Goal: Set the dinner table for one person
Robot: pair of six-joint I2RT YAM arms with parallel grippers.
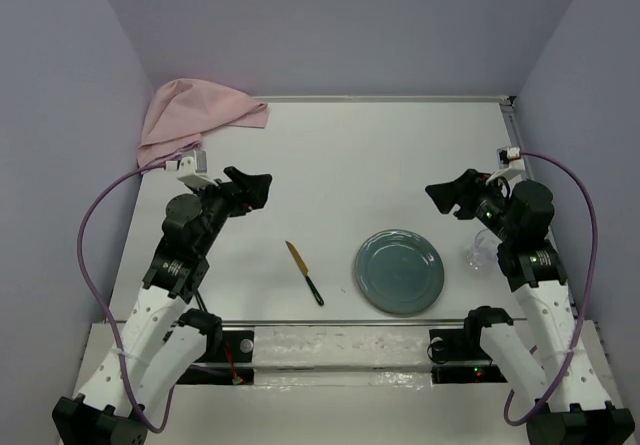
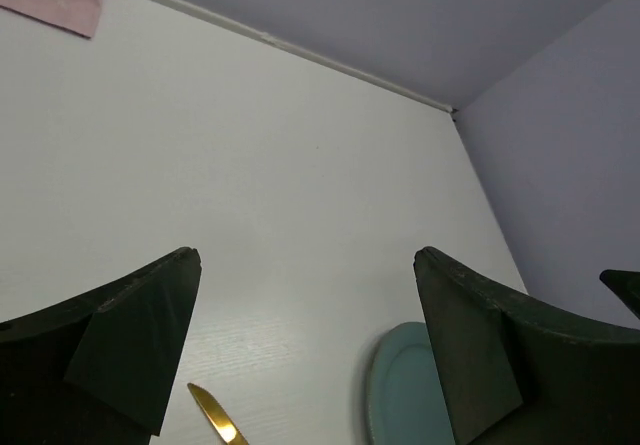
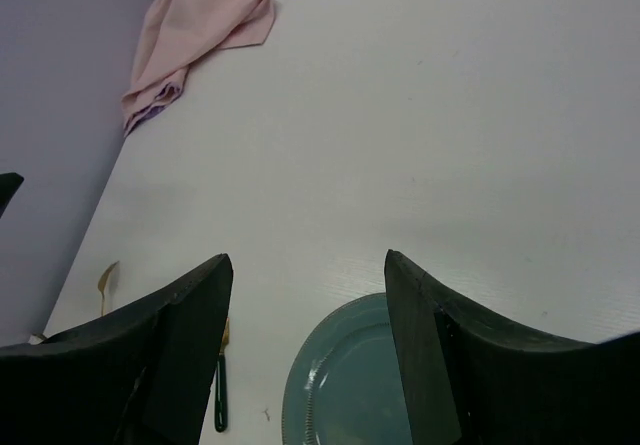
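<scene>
On the dinner table (image 1: 350, 145), knife (image 1: 304, 272) near plate (image 1: 399, 271) (not touching); left hand (image 1: 252, 186) and right hand (image 1: 446, 195) hover spread.

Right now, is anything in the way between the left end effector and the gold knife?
No, nothing visible is. The left end effector is open, and only bare white tabletop lies between it and the knife. The plate sits to the knife's right, not touching it and out of the way.
</scene>
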